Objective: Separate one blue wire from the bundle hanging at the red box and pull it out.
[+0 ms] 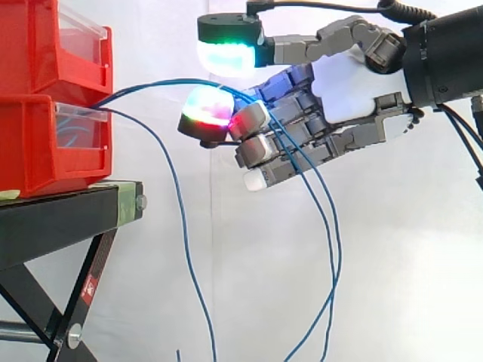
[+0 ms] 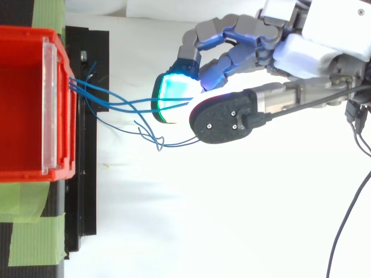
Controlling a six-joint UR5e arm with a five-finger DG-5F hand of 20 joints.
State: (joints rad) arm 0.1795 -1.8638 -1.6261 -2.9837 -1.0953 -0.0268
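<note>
The blue wires (image 1: pixel 151 82) come out of the front of the lower red box (image 1: pixel 45 151), which sits on a black stand (image 1: pixel 60 219). From there they run across the gap to the hand (image 1: pixel 339 98). One wire drops straight down just beside the box. At least two more pass through the hand and hang in long loops under it.

The hand is partly open around the wires. Its fingers (image 1: pixel 260 148) are curled, and the wires pass between them and the thumb. The thumb (image 1: pixel 226 45) sticks out above, apart from the fingers. From above, the wires (image 2: pixel 124 105) fan out from one spot on the box and cross over each other on the way to the hand (image 2: pixel 290 52).

I think these wires are very light, thin and floppy. They bend with no push at all, and they look smooth, so one could slip out of a loose hold. They can also tangle, and where they cross they may drag each other along.

I think the best place to take hold is close to the hand's glowing pads (image 1: pixel 207 105), where the wires spread apart a little. There one wire could be pinched alone. Down low the loops swing and bunch up. A firm pinch and a slow, straight pull away from the box would be the safe way, I think.
</note>
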